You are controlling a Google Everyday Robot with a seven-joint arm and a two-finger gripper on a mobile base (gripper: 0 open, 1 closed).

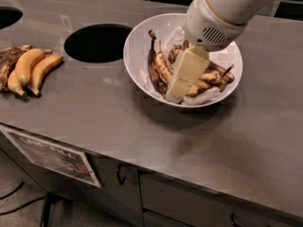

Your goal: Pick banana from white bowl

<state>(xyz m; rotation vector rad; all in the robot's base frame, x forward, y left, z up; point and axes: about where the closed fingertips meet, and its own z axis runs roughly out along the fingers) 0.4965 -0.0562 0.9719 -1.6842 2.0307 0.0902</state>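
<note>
A large glossy white bowl (pixel 142 56) sits on the steel counter right of centre. It holds several brown-spotted bananas (pixel 160 66) over crumpled white paper. My gripper (pixel 182 82), with cream-coloured fingers below a white wrist housing, hangs over the middle of the bowl. It points down and to the left and covers some of the bananas. Its tip is near the bowl's front inner wall.
A bunch of yellow and brown bananas (pixel 26 70) lies at the counter's left edge. A round hole (pixel 97 42) opens in the counter left of the bowl. Part of another hole (pixel 7 17) shows at far left. Cabinet fronts with a label (pixel 52 155) are below.
</note>
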